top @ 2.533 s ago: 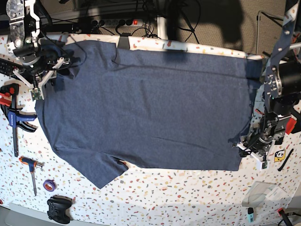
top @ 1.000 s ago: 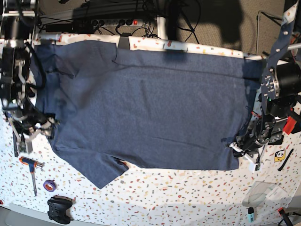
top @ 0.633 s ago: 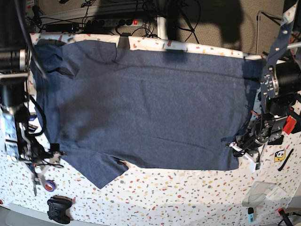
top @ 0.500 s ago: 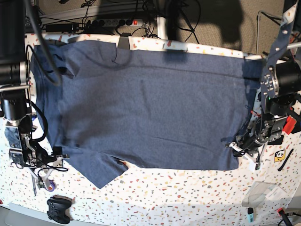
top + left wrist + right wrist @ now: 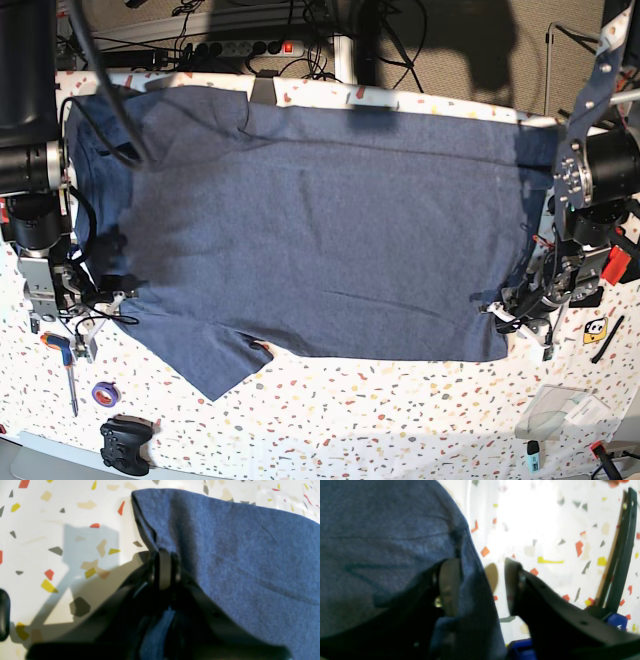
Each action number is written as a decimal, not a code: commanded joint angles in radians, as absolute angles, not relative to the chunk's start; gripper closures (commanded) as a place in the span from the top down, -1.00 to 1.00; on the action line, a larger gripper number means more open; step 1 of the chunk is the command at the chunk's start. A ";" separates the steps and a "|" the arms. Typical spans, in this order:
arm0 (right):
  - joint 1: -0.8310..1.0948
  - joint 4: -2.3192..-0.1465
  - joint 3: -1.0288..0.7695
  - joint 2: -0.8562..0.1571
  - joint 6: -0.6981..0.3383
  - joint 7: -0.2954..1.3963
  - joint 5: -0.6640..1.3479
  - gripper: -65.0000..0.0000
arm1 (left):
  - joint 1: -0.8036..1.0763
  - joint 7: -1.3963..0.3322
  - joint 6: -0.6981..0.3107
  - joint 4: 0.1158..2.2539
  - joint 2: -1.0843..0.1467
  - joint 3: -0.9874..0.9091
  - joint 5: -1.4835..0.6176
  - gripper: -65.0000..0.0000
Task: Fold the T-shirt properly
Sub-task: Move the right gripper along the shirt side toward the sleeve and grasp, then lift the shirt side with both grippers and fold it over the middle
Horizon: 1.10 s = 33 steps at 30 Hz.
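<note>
Here, view by view.
Left wrist: the left pincer (image 5: 163, 567) is clamped tight on a bunched corner of the T-shirt (image 5: 237, 555); bare desk (image 5: 50, 517) lies toward 10 o'clock.
Right wrist: the right pincer (image 5: 477, 587) stands partly wide, straddling the shirt's edge, one pad on the cloth, the other over bare desk; not gripping yet.
Base: the shirt lies partly folded across the desk, plain side up, pincers at 3 and 9 o'clock.
Handling: likely light, soft and floppy; best pinched at corners or hems.
Containers: none visible.
</note>
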<state>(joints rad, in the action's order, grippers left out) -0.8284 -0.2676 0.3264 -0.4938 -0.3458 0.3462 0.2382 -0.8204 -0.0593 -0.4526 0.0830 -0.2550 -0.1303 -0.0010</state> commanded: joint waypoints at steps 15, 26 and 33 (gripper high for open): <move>-0.891 -0.288 0.323 -0.510 -0.308 0.258 0.238 -1.00 | -0.851 -0.025 -0.453 0.091 -0.263 -0.130 -0.002 -1.00; -0.914 -0.372 0.323 -0.511 -0.495 0.331 0.236 -1.00 | -0.903 -0.153 -0.471 0.131 -0.264 -0.130 -0.070 -1.00; -0.842 -0.445 0.321 -0.566 -0.544 0.330 0.292 -1.00 | -0.894 -0.270 -0.529 0.199 -0.264 -0.130 -0.164 -1.00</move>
